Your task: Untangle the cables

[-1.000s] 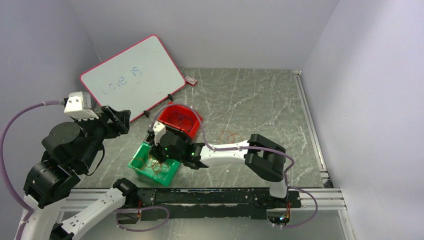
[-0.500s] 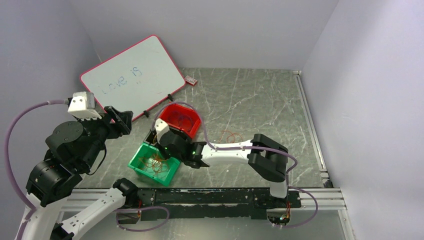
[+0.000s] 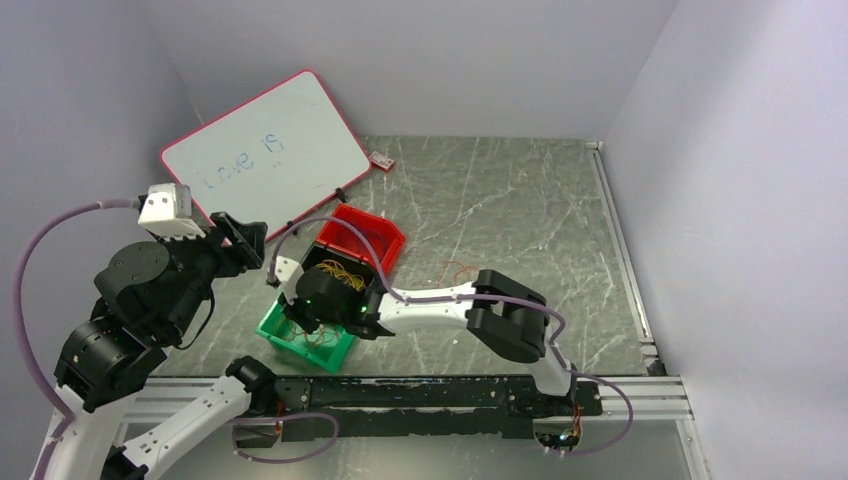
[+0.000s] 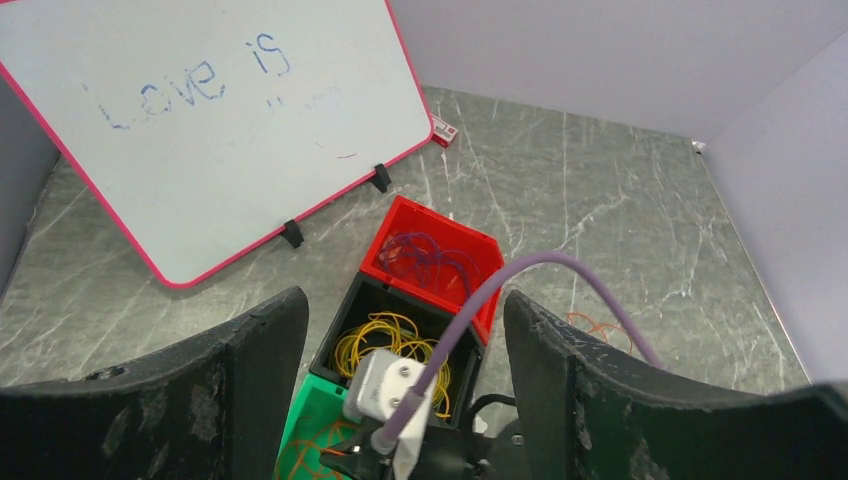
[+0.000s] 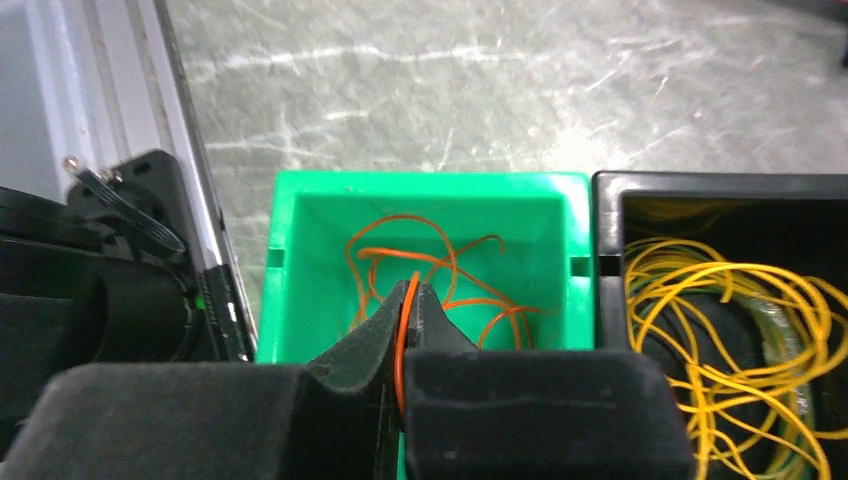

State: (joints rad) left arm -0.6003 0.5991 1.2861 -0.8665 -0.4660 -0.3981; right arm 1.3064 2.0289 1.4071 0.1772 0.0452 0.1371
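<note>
- Orange cable is pinched in our right tool, just above the green bin.
- We lower before releasing, so it lands inside and not in the black bin beside the tool.
- Our left tool hangs spread and empty.

Thin orange cables, a loose tangle in the green bin; yellow cables, a bundle in the adjoining black bin.

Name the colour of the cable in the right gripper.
Orange cable; right wrist view shows it best.
</note>
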